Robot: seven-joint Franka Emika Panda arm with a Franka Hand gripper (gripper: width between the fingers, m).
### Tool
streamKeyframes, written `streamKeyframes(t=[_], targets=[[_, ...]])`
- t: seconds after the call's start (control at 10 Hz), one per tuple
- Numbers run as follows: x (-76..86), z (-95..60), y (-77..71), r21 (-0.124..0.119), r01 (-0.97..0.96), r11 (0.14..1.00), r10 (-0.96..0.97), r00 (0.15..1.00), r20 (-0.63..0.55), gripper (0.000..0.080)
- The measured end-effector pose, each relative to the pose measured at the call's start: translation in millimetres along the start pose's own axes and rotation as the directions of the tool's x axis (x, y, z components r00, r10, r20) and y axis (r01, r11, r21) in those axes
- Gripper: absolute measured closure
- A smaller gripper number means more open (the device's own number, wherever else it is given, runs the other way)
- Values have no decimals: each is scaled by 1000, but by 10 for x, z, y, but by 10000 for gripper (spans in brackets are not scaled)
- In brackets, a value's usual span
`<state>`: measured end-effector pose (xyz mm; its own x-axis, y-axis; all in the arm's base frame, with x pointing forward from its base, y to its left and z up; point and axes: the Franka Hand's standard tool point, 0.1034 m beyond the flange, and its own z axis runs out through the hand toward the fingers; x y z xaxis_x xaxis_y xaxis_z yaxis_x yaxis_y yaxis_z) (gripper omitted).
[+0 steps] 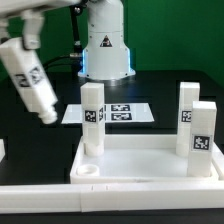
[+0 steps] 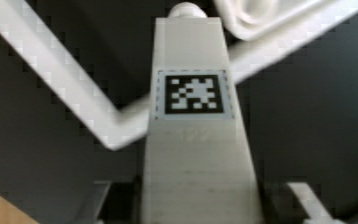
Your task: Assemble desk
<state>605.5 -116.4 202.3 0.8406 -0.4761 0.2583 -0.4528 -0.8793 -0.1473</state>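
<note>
You are looking at a white tabletop (image 1: 150, 165) carrying white legs (image 1: 93, 120), each showing a black-and-white square tag. You are seeing a white held leg (image 2: 197, 130) wearing the same checked tag. The marker board (image 1: 135, 113) is showing white with black tags; the table (image 1: 30, 150) is reading black.

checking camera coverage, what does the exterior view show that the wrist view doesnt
Exterior only: three legs standing in the tabletop, the marker board, the robot base.
Wrist only: a close look down the held leg's tag, with the jaws on either side of it.
Both: the held leg, the empty socket and the tabletop rim.
</note>
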Motion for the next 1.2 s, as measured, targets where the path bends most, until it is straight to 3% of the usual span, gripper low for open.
streamKeyframes(t=[0.1, 0.2, 0.3, 0.6, 0.7, 0.8, 0.9, 1.2], targets=[[-41, 24, -254, -5, 24, 1000, -24, 998, -59, 515], [-133, 76, -305, -7, 34, 999, -35, 992, -118, 515], [-146, 89, -267, -15, 39, 999, -41, 985, -169, 515], [-158, 113, -287, -27, 76, 997, -79, 981, -175, 515], [-180, 185, -422, -61, 190, 980, -199, 960, -196, 515], [-257, 285, -559, -77, 261, 962, -271, 946, -181, 515], [-291, 330, -619, -80, 283, 956, -293, 940, -174, 515], [-290, 339, -595, -81, 277, 957, -288, 942, -172, 515]])
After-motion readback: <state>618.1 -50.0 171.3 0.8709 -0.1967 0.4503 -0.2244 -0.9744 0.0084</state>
